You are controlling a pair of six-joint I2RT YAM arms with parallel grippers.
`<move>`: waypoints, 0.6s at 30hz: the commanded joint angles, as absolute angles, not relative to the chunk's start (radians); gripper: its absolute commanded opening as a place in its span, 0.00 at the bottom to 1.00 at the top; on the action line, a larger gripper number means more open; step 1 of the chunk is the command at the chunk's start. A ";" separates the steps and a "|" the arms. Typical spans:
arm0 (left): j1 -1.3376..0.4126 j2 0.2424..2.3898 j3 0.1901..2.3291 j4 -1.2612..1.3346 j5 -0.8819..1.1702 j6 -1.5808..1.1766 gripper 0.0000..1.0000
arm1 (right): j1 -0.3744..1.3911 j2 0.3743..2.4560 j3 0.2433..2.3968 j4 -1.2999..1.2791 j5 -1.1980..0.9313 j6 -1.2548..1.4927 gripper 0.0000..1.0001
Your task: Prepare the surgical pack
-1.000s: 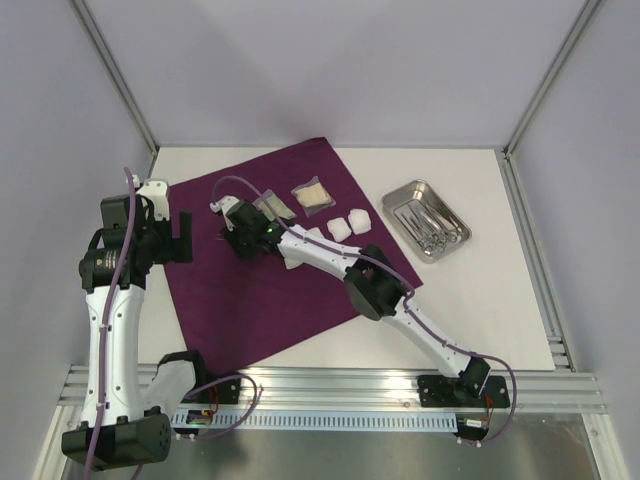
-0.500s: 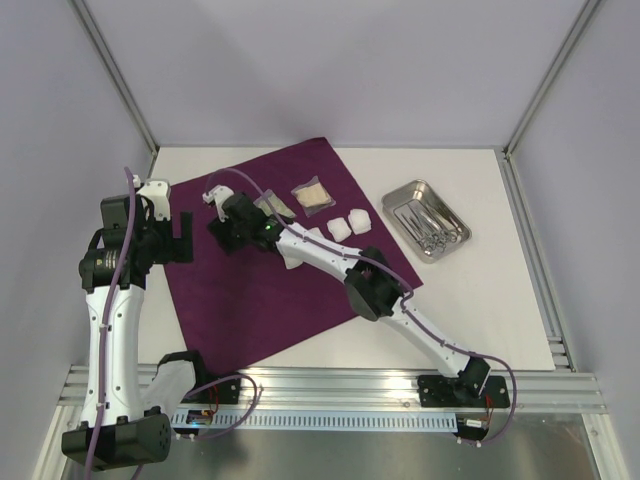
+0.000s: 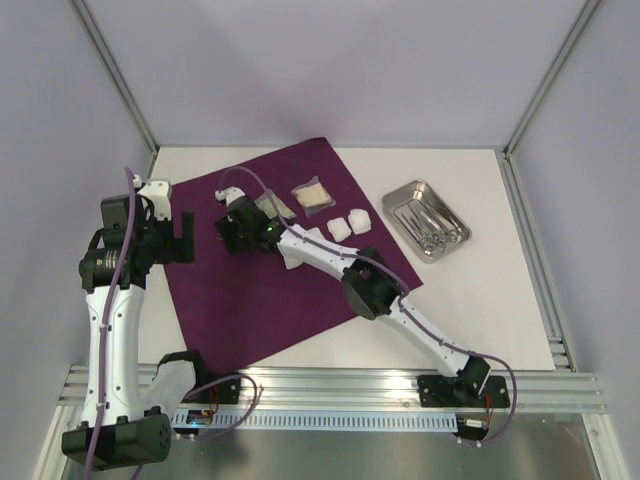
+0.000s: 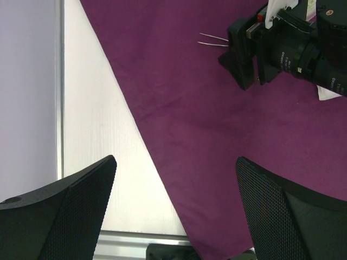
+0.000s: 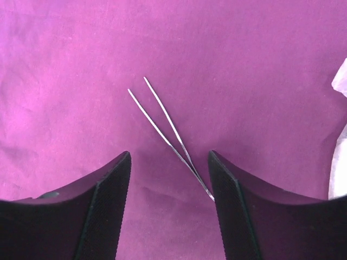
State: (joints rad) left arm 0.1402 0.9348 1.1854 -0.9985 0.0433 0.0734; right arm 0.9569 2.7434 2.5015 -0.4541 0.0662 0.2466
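The deep-purple fabric cloth (image 3: 250, 300) lies spread flat on the white bench (image 3: 480, 300), turned so that its corners point away like a diamond. The right arm reaches across it to the far left part, where the right hand (image 5: 169, 162) hangs low over the fabric, released, its two black fingers standing apart. Between them a pair of thin steel tweezers (image 5: 165, 116) lies flat on the cloth, tips spread and pointing away from the hand – the joined end runs to the inner edge of one finger, and whether it touches there I cannot tell. Near the arm's forearm, on the cloth, sit several white gauze pads (image 3: 351, 224), and just beyond them two clear packets (image 3: 312, 195). The small rectangular steel tray (image 3: 398, 190) stands on bare bench to the right of the cloth, well apart from the hand, with the steel scissor-like instruments (image 3: 432, 225) lying inside it. The left hand (image 4: 173, 179) hovers over the cloth's left edge – fingers spread wide, grasping nothing, one over bare bench and one over purple fabric.
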 commanded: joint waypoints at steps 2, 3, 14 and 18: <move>0.149 0.925 1.201 -0.992 0.054 0.084 1.00 | 0.957 2.783 2.503 -0.494 0.052 0.275 0.56; 0.147 0.925 1.201 -0.992 0.054 0.084 1.00 | 0.956 2.777 2.502 -0.494 0.058 0.269 0.53; 0.147 0.930 1.204 -0.996 0.060 0.089 1.00 | 0.979 2.698 2.396 -0.474 0.110 0.170 0.26; 0.149 0.928 1.207 -0.997 0.061 0.087 1.00 | 0.994 2.658 2.350 -0.454 0.110 0.150 0.13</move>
State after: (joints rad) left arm 0.1402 0.9348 1.1854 -1.0035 0.0479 0.0738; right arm 0.9604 2.7022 2.4012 -0.3977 0.1253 0.1829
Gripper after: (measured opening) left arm 0.997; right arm 0.163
